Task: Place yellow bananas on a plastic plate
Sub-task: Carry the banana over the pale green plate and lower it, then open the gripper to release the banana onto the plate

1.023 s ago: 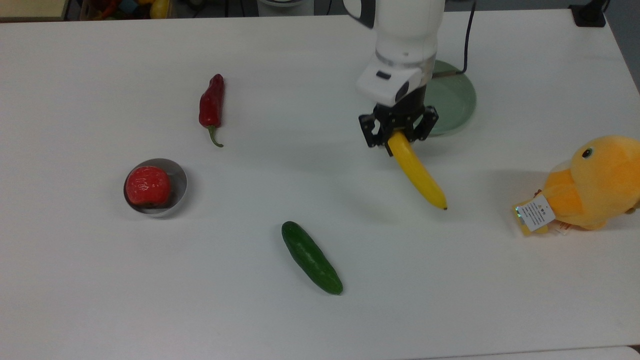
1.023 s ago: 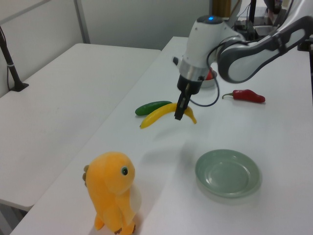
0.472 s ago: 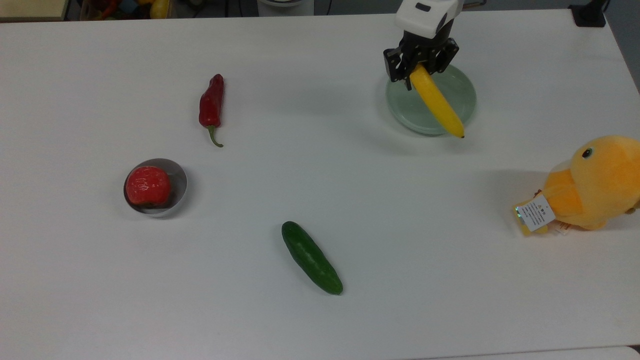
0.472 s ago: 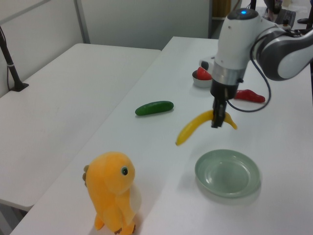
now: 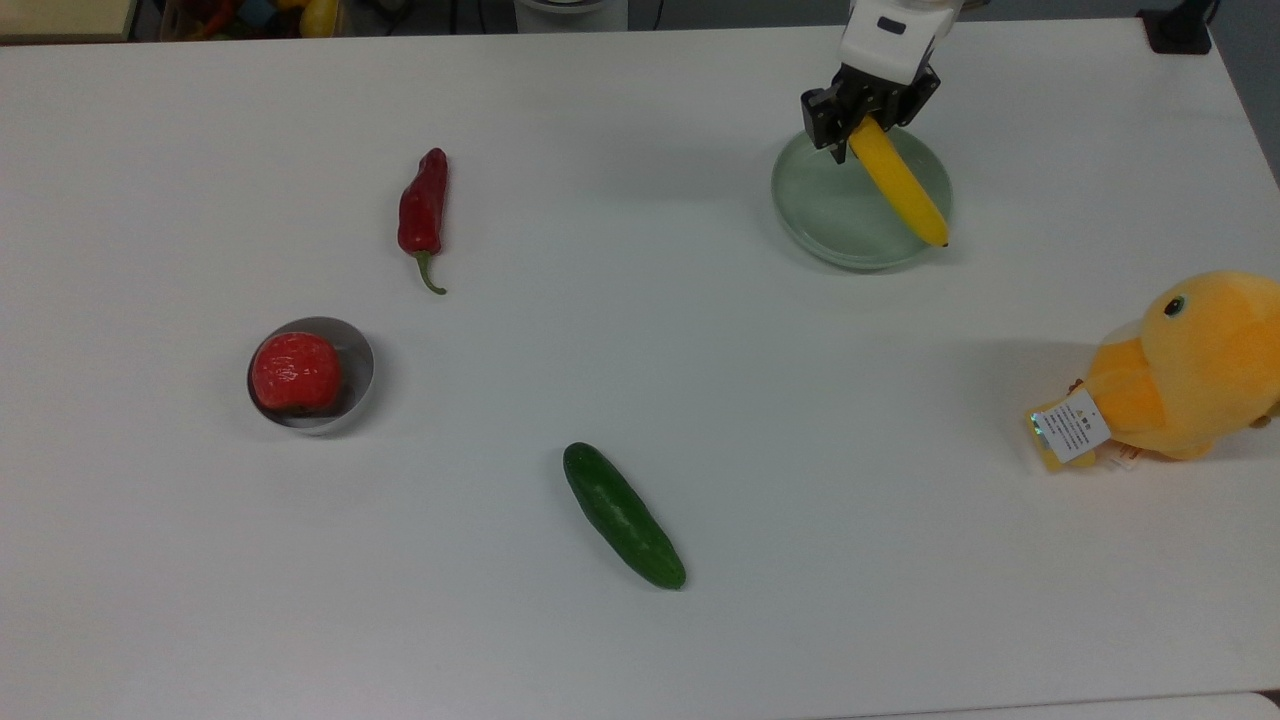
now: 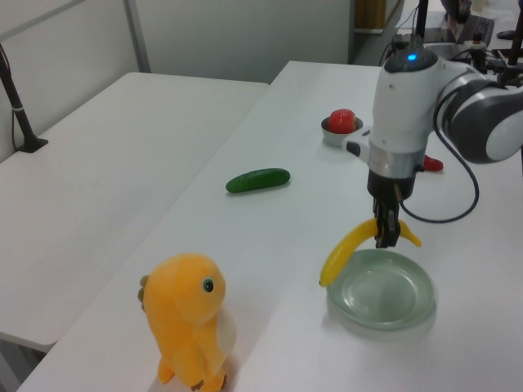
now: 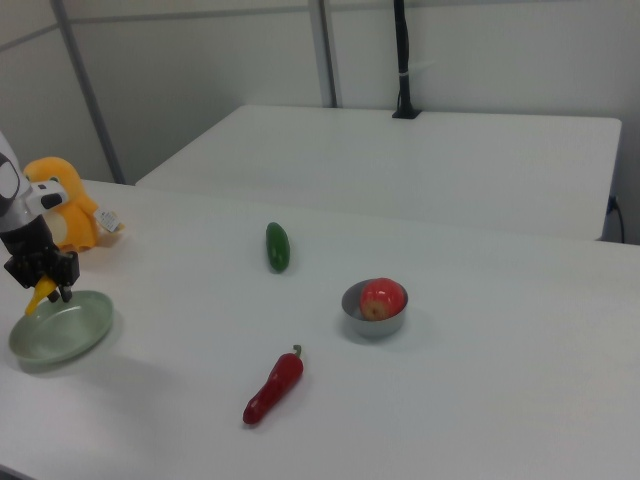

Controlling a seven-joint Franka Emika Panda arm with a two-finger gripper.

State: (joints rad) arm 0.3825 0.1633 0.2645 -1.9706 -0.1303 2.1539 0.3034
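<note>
The yellow banana (image 5: 905,190) hangs over the pale green plastic plate (image 5: 822,222), held by its stem end in my gripper (image 5: 868,122), which is starting to open. In the top view the banana's dark tip lies over the plate's right rim. In the left view the banana (image 6: 346,250) slants down past the left rim of the plate (image 6: 384,296), below my gripper (image 6: 385,237). Whether the banana touches the plate I cannot tell. In the right view my gripper (image 7: 42,284) holds the banana (image 7: 36,299) just above the plate (image 7: 62,334).
A green cucumber (image 5: 623,515) lies near the front centre of the table. A red chili pepper (image 5: 423,208) and a small metal bowl (image 5: 356,385) holding a red fruit (image 5: 294,371) are on the top view's left. An orange plush duck (image 5: 1185,365) sits at the top view's right edge.
My gripper carried the banana from mid-table, away from the cucumber, to over the plate and came lower. The other objects stayed put.
</note>
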